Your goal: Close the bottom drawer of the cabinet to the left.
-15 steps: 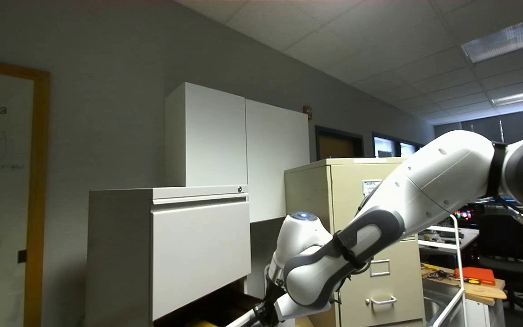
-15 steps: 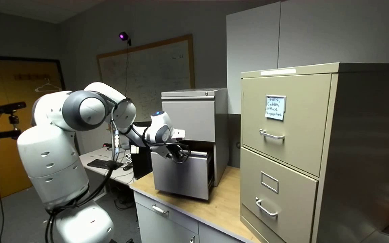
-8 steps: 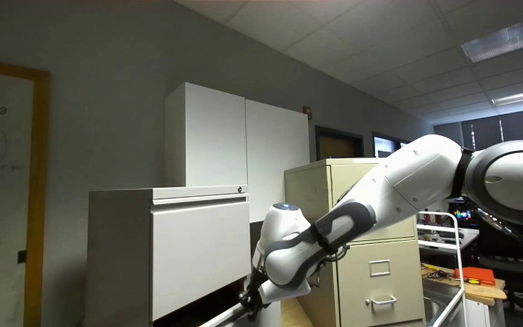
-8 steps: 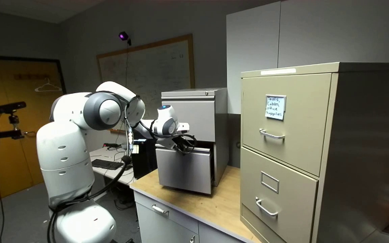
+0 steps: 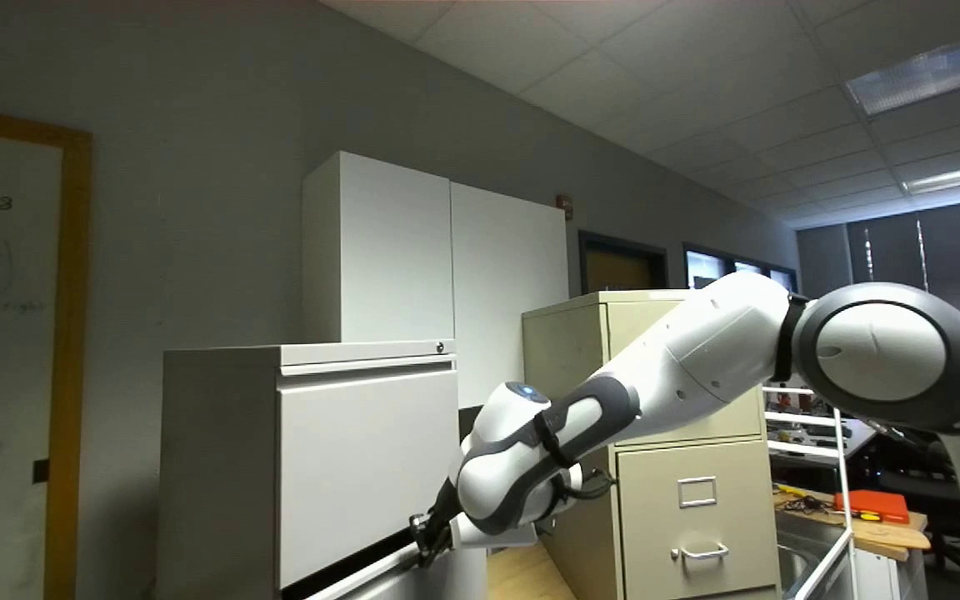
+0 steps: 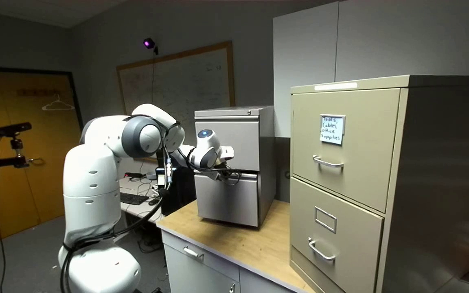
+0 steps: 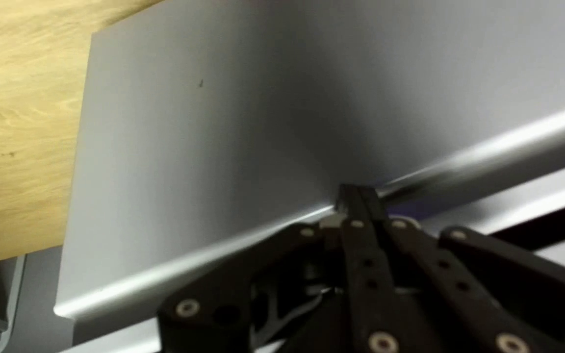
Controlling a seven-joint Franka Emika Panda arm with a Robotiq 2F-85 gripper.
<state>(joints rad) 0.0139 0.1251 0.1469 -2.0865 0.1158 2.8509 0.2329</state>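
- So the bottom drawer [image 6: 227,201] is the lower one in the file cabinet [image 6: 267,162], which stands on the tabletop [image 6: 267,244]. I'd say the push is nearly done, but a dark gap shows under the file cabinet's upper drawer [image 5: 367,467], so I'm not calling it closed.
- Tool [image 7: 359,193] is as narrow as it gets: fingers [image 7: 353,206] together, nothing between them that I can see. It's right at the drawer's lip [image 7: 189,261], probably touching, can't swear to it.
- Biggest worry imo: if the tool rides over the lip into that gap, it gets pinched under the upper drawer.
- The lip looks shiny and rounded, so a push that drifts upward could slip off and leave things ajar.
- Shove too hard at the end and the whole file cabinet might slide.
- Readable stuff: the beige cabinet [image 6: 377,175] beside the file cabinet has a note [image 6: 332,130], "Tools, Cables, office supplies". Whiteboard [image 5: 3,367] past the file cabinet says 33 or 38, rest too faint. No brands I can make out.
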